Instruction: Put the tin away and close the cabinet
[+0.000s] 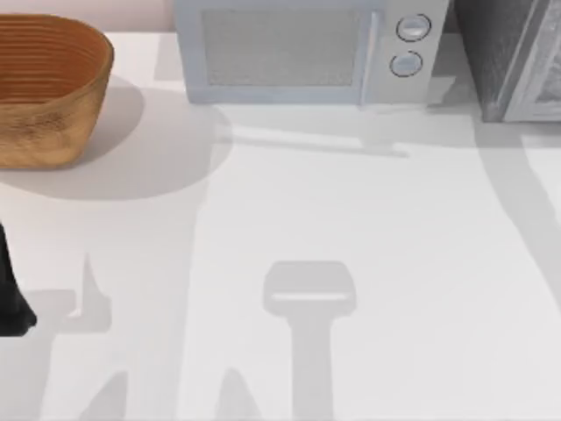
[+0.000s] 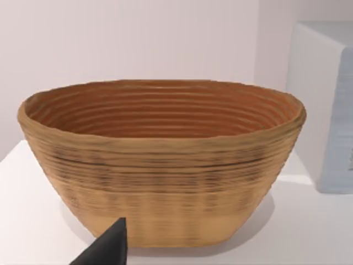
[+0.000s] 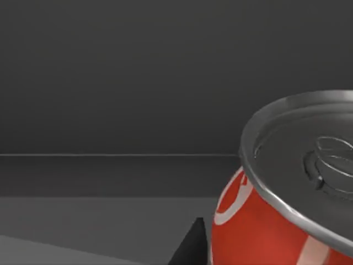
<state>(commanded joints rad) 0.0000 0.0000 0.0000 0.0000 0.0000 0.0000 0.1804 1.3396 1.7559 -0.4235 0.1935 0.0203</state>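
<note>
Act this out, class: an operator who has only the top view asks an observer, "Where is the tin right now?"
Observer: The right wrist view has the tin close up, with dark grey walls behind it.
Operator: Is it standing upright?
Observer: I cannot tell. Its silver top, with the ring pull on, is turned towards that camera.
Operator: And what does the left wrist camera face?
Observer: The basket side-on, its base flat on the table, with darker streaks across its outer wall.
</note>
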